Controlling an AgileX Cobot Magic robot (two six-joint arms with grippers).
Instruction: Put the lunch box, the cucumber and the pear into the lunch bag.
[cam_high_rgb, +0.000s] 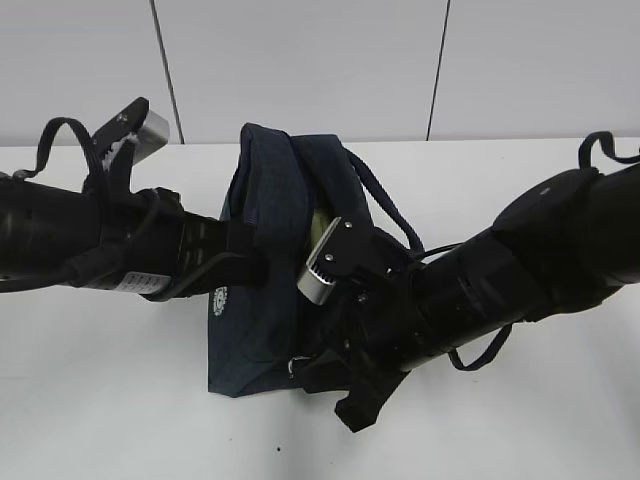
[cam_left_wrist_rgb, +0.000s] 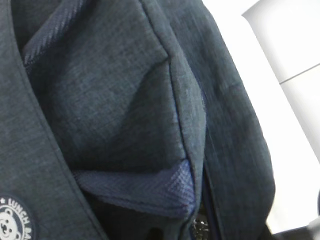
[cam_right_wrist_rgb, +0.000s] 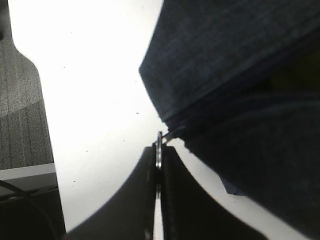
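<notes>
The navy lunch bag (cam_high_rgb: 265, 250) stands mid-table with its top gaping, and its fabric fills the left wrist view (cam_left_wrist_rgb: 115, 100). A pale green edge of the lunch box (cam_high_rgb: 322, 222) shows inside the opening. The cucumber and pear are hidden. My left gripper (cam_high_rgb: 245, 262) is pressed into the bag's left side and seems shut on its fabric; its fingertips are buried in cloth. My right gripper (cam_right_wrist_rgb: 159, 146) is shut on the zipper's metal ring pull (cam_right_wrist_rgb: 159, 142) at the bag's low front corner (cam_high_rgb: 300, 366).
The bag's strap handle runs down behind the right gripper. The white table (cam_high_rgb: 120, 400) runs around the bag, with a white panelled wall (cam_high_rgb: 300, 60) behind. A grey floor strip (cam_right_wrist_rgb: 22, 115) shows past the table edge.
</notes>
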